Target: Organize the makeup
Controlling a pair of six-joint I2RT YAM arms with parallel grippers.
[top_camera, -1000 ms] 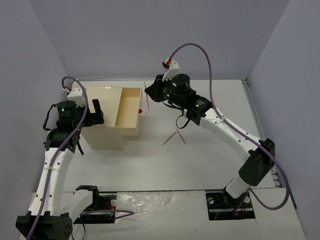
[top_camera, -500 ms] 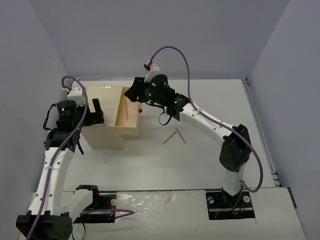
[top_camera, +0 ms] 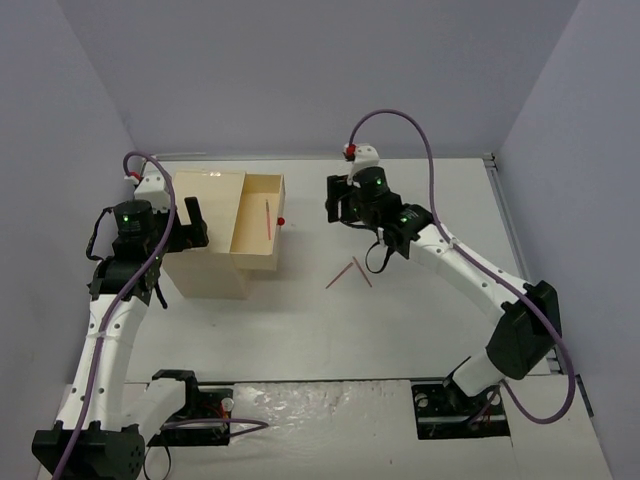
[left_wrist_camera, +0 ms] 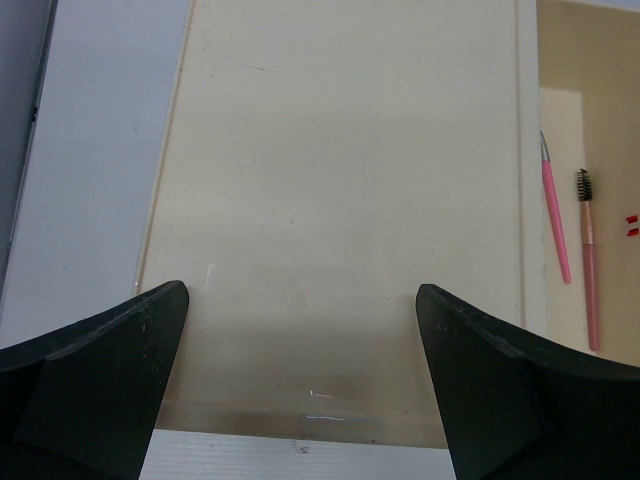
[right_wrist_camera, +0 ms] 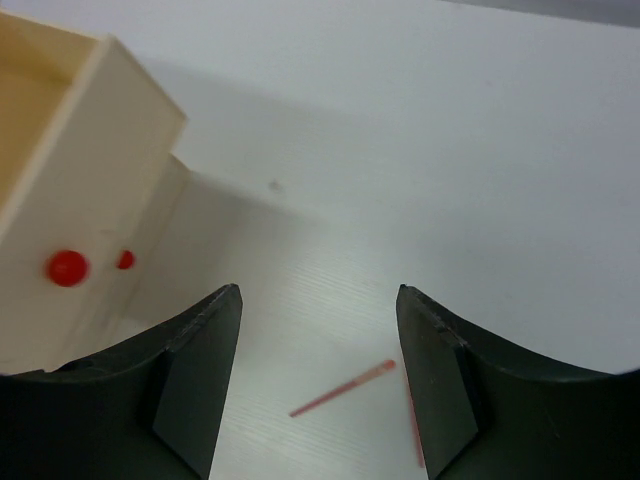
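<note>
Pencils, thin and reddish-pink, are seen in two places. One pink pencil [left_wrist_camera: 555, 222] lies flat in the open drawer [top_camera: 252, 262] of the cream box [top_camera: 205, 240], and a brush-tipped wand [left_wrist_camera: 589, 265] is laid just beside it, roughly parallel. The box is rectangular, flat-sided and smooth, with a glossy finish. A small round red knob [top_camera: 281, 220] is fixed to the drawer front.

On the white, faintly grained table [top_camera: 420, 330], a left pencil [top_camera: 339, 277] and a right pencil [top_camera: 362, 273] are laid in a narrow V, to the right of the drawer.

The right gripper [top_camera: 333, 203] is held above the table, right of the drawer and just beyond the V. Its dark, curved fingers are parted and nothing is gripped. In the wrist view the left pencil is seen on the table below the gap, while the right pencil is partly hidden by one finger.

The left gripper [left_wrist_camera: 300, 295] is spread wide over the box's plain top, with nothing held.
</note>
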